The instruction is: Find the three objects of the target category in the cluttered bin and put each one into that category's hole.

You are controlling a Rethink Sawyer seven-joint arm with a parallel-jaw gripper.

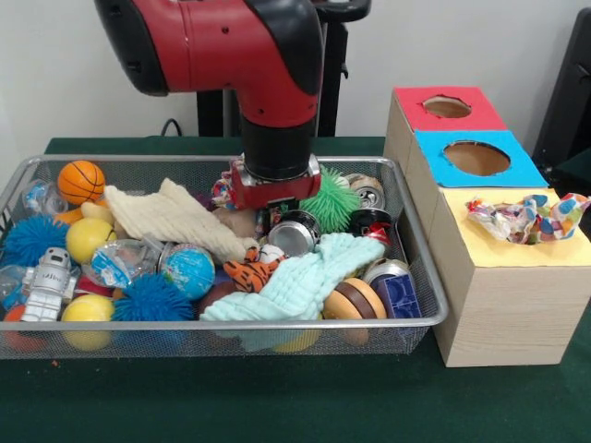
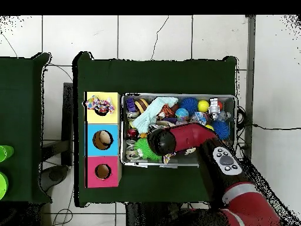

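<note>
The gripper [image 1: 274, 205], its jaw state hidden, hangs low inside the wire mesh bin [image 1: 420, 277] crowded with balls, cans, a cream cloth [image 1: 171, 217] and a mint-green cloth [image 1: 305, 281], while printed rags [image 1: 526, 219] lie bunched over the yellow-topped hole [image 1: 540, 235].

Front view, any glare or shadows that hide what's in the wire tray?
Front view: even light, a bright glint only on the can lid; the arm hides items behind it. Overhead view: the arm covers part of the tray; no strong shadows.
</note>
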